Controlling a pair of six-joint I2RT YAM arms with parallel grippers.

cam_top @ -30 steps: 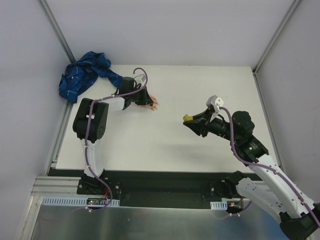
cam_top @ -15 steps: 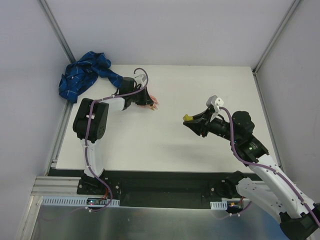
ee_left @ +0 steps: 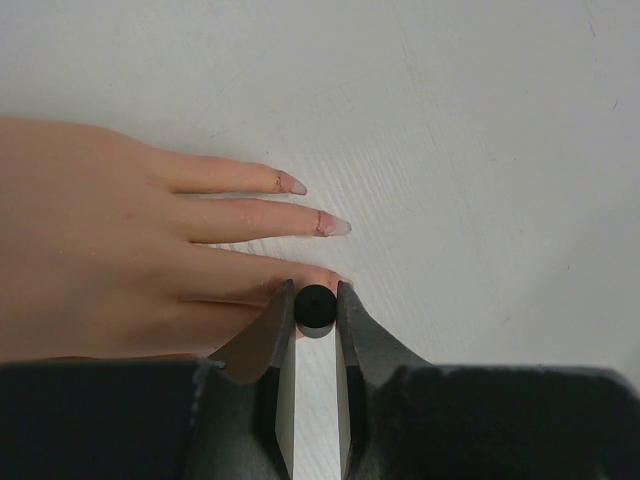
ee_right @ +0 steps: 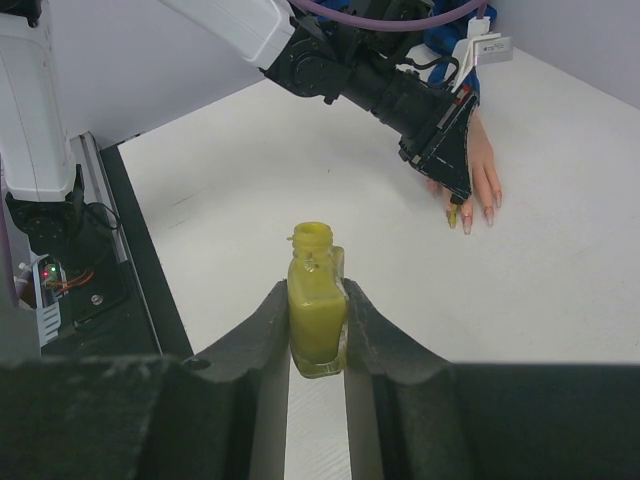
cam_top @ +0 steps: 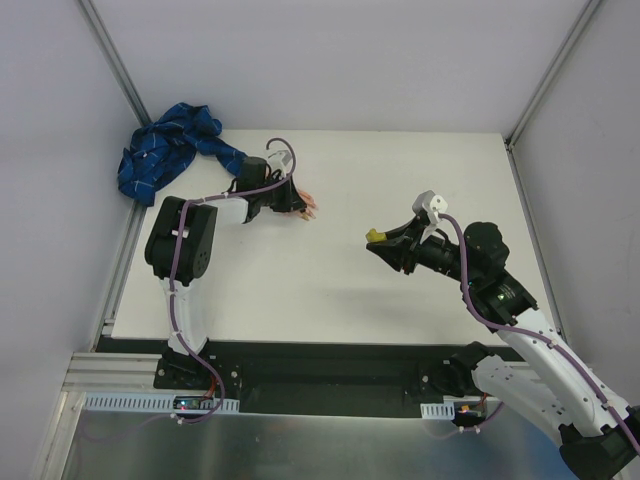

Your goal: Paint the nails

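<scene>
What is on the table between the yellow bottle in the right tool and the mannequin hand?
Nothing: only bare white table lies between the bottle and the hand, as the top view shows.

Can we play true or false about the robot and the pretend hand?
1. The right gripper holds a yellow polish bottle. True.
2. The bottle has its cap on. False: its neck is open, with no cap on it.
3. The left gripper is shut on a small black brush at the fingertips of the mannequin hand. True.
4. The mannequin hand is held up in the air. False: it lies flat on the white table, fingers spread.
5. The blue plaid sleeve lies bunched at the far right corner. False: it is at the far left corner.
</scene>
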